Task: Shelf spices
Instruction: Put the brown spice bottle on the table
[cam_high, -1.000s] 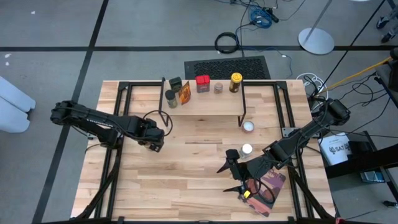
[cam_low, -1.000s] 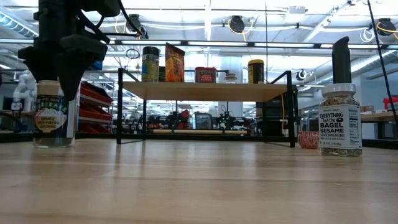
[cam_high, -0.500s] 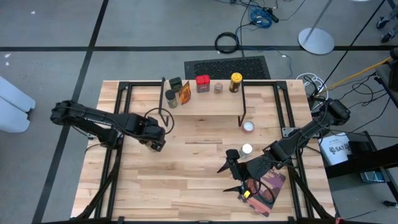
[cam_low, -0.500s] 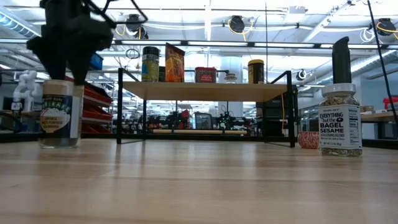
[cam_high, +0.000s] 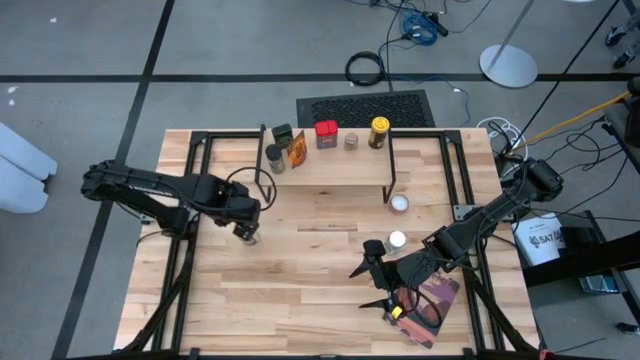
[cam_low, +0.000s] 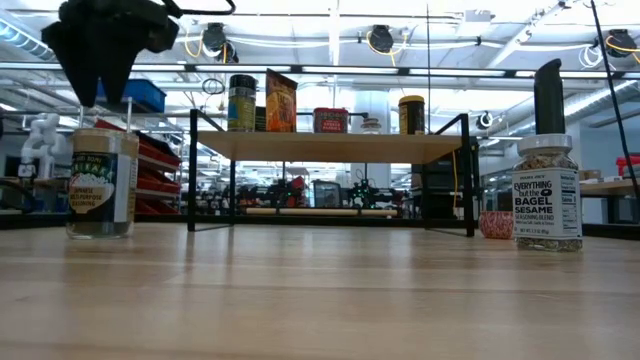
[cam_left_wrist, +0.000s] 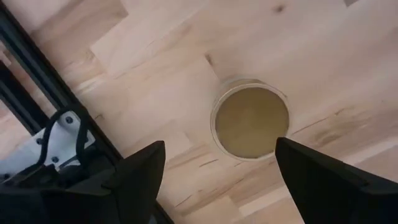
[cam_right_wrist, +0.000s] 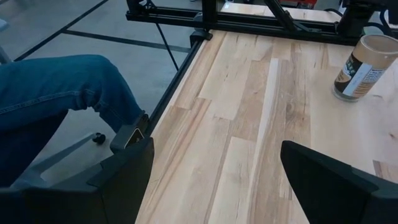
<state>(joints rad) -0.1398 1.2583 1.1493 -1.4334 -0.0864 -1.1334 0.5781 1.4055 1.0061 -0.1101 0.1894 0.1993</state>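
The left gripper (cam_left_wrist: 217, 168) hovers over a tan-lidded jar (cam_left_wrist: 251, 118) on the bench (cam_high: 300, 270), fingers spread and empty. The right gripper (cam_right_wrist: 211, 180) waits, fingers open.

A wood-plank desk (cam_high: 300, 270) on a black metal frame stands on grey floor crossed by dark tape lines. A reddish-purple picture-covered book (cam_high: 432, 300) lies at the desk's near right corner. Beyond the far edge sit a black ribbed floor mat (cam_high: 365, 107), a coiled black cable (cam_high: 365, 68) and a round white stand base (cam_high: 508, 66). A person's leg in blue jeans (cam_right_wrist: 56, 93) shows beside the desk's edge
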